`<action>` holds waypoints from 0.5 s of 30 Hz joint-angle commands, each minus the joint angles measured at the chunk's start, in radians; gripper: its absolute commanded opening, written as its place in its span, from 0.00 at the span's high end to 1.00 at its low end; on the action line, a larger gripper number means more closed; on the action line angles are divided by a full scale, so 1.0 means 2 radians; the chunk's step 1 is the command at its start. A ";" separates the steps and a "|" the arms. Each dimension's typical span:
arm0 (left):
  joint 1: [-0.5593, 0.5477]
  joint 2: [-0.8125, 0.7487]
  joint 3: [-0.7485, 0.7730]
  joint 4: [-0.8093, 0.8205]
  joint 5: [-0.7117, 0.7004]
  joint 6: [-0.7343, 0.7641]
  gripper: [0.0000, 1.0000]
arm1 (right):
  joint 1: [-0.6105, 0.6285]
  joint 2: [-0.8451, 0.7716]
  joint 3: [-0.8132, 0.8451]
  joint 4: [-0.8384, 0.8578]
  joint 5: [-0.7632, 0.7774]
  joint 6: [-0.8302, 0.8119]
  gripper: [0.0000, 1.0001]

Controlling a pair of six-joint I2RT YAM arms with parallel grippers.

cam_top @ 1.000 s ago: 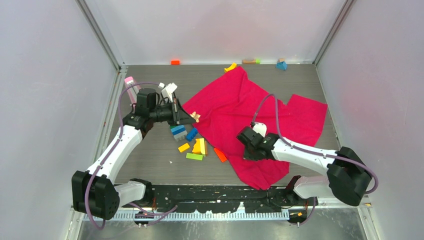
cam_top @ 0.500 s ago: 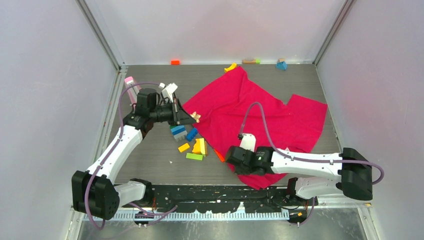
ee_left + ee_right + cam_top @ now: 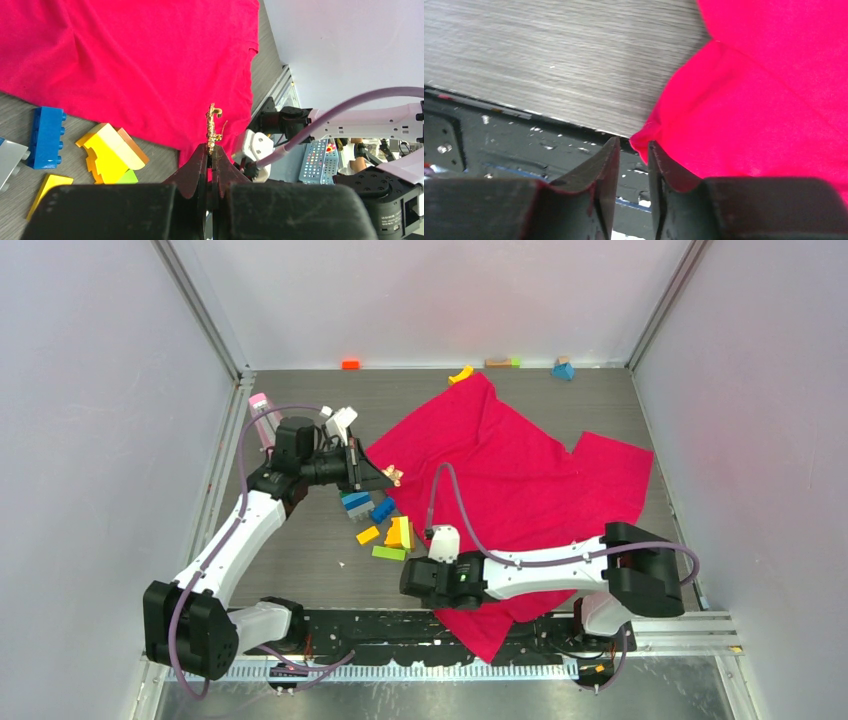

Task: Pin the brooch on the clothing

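The crimson T-shirt (image 3: 500,460) lies spread on the table's right half, its near corner hanging over the front rail. My left gripper (image 3: 385,476) is shut on the brooch (image 3: 393,476), a tiny pinkish-gold piece held above the shirt's left edge. In the left wrist view the brooch (image 3: 214,125) sticks up from the closed gripper (image 3: 211,147) with the shirt (image 3: 150,60) behind it. My right gripper (image 3: 405,582) is low at the table's front edge. In its wrist view the gripper (image 3: 633,145) stands a narrow gap open and empty, a shirt (image 3: 774,100) fold just right of it.
Toy blocks lie left of the shirt: blue (image 3: 383,508), yellow-orange (image 3: 400,533), green (image 3: 388,553), small yellow (image 3: 367,535). More blocks sit along the back wall: orange (image 3: 350,364), yellow (image 3: 460,373), blue (image 3: 563,370). The black base rail (image 3: 350,625) runs along the front.
My right arm has swung left and toward the front edge, and the shirt's near corner has shifted forward over the rail. The left gripper with the brooch has stayed put.
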 commanded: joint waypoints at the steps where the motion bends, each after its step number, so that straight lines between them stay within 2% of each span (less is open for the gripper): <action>1: -0.003 -0.006 0.005 0.012 0.011 -0.002 1.00 | 0.008 -0.007 0.040 0.023 0.020 -0.008 0.59; 8: -0.003 -0.006 0.006 0.010 0.009 0.000 1.00 | -0.016 -0.058 0.025 -0.045 0.089 -0.020 0.36; 15: -0.010 -0.005 0.008 0.002 0.000 0.007 1.00 | -0.149 -0.145 -0.053 -0.078 0.098 -0.048 0.33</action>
